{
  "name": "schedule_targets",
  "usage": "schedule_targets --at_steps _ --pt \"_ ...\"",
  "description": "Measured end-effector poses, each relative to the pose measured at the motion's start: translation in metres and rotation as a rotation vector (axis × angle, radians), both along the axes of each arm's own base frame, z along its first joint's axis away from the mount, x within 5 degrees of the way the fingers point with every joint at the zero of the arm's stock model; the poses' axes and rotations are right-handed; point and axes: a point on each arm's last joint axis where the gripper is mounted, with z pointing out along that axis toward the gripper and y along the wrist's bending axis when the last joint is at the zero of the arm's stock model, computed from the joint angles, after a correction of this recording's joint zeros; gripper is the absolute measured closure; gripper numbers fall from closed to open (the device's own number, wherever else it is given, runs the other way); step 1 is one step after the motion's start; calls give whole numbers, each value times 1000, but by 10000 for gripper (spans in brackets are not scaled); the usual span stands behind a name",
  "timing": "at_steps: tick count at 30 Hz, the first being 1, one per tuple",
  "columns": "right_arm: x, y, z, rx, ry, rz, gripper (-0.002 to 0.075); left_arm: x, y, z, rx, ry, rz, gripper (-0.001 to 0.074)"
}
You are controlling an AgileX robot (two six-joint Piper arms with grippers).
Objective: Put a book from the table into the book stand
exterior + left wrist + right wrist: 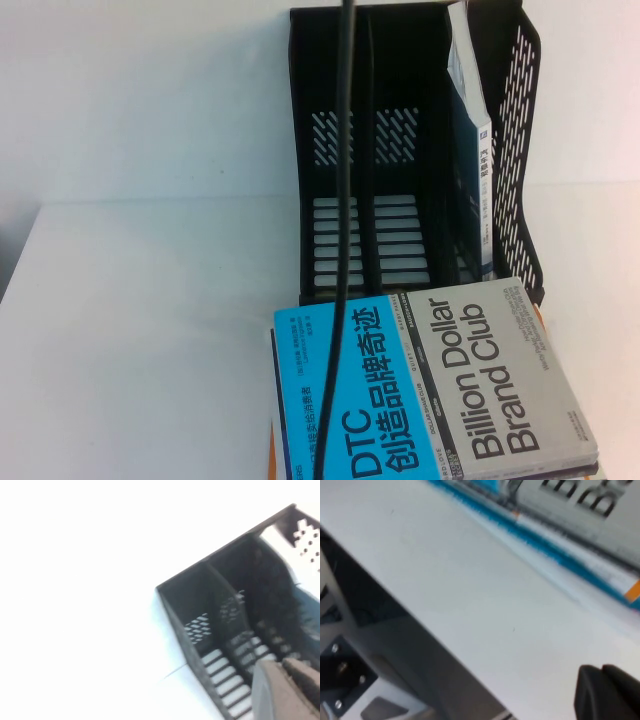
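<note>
The black book stand [400, 60] stands at the back of the white table [150, 330]. A book [468, 130] with a white top edge and a dark cover stands upright in its right slot. The other two slots hold nothing. Neither gripper shows in the high view. In the left wrist view my left gripper [280, 664] moves high up in front of the stand [200, 590], fingers pressed together and holding nothing. My right gripper [601, 669] is shut and empty, low over the table [470, 590].
A stack of books lies at the table's front edge, topped by the blue-and-grey "DTC / Billion Dollar Brand Club" book [430, 390] [580, 510]. A black cable [345, 150] hangs in front of the high camera. Bare table spreads to the left.
</note>
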Motion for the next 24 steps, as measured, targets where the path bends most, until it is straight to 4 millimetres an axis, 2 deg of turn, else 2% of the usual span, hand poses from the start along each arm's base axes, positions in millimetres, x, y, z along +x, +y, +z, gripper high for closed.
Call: schedule_targets --at_steps 4,8,12,16,20,24 --pt "-4 -6 -4 -59 74 -42 729 -46 26 14 -53 -3 -68 734" --pt "-5 -22 -7 -204 59 -167 729 -89 49 4 -81 56 -130 734" --pt "-15 -37 1 -269 -74 -302 729 -122 63 -32 -125 120 -197 734" --pt "-27 -43 18 -176 -310 -393 729 -141 70 -81 -259 75 -247 734" --pt "-41 -38 26 44 -499 -424 729 -144 70 -142 -387 11 -254 734" --pt "-46 -34 15 194 -574 -452 729 -144 75 -183 -434 -48 -212 734"
